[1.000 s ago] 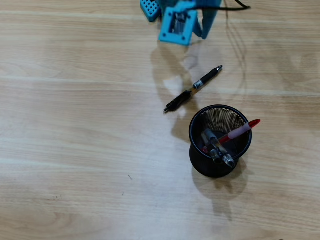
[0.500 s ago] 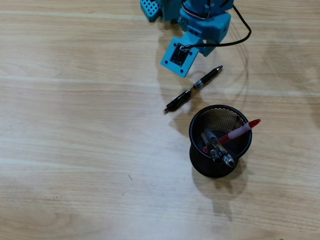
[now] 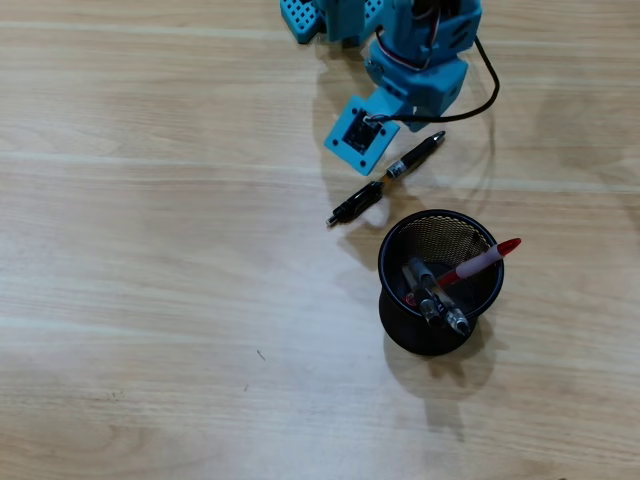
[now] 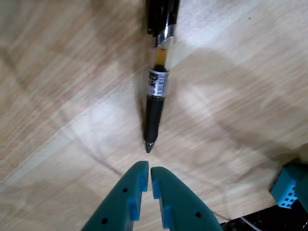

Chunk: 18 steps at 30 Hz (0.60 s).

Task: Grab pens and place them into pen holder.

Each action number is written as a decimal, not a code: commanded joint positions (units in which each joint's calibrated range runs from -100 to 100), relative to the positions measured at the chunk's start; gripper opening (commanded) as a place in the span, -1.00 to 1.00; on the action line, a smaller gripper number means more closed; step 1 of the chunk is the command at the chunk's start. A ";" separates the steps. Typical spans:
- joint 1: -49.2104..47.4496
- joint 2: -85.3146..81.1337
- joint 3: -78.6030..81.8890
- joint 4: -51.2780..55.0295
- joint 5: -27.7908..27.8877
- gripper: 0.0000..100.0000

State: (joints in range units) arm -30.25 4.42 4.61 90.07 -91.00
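Note:
A black pen with a yellowish band lies slanted on the wooden table, just above the pen holder, a black mesh cup. A red pen and two clear-barrelled pens stand inside the cup. In the wrist view the black pen points its tip at my gripper, a short gap away. The teal fingers are shut with nothing between them. In the overhead view the blue arm hangs over the pen's upper right end and hides the fingers.
The arm's blue base sits at the table's top edge, with a black cable looping to its right. A blue base block shows at the wrist view's lower right. Bare wood table lies to the left.
The arm has reached down from the top edge toward the black pen, its wrist camera block now next to the pen. The pens and holder have not moved.

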 commanded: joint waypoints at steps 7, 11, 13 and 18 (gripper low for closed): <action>-0.06 2.16 -3.08 -7.39 0.06 -0.47; -0.70 4.12 -0.81 -12.76 -0.36 -0.47; -0.70 5.05 0.82 -14.86 -0.36 -0.47; -0.06 5.90 4.07 -16.95 -0.41 -0.47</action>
State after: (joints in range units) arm -30.54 10.37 7.54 74.79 -91.05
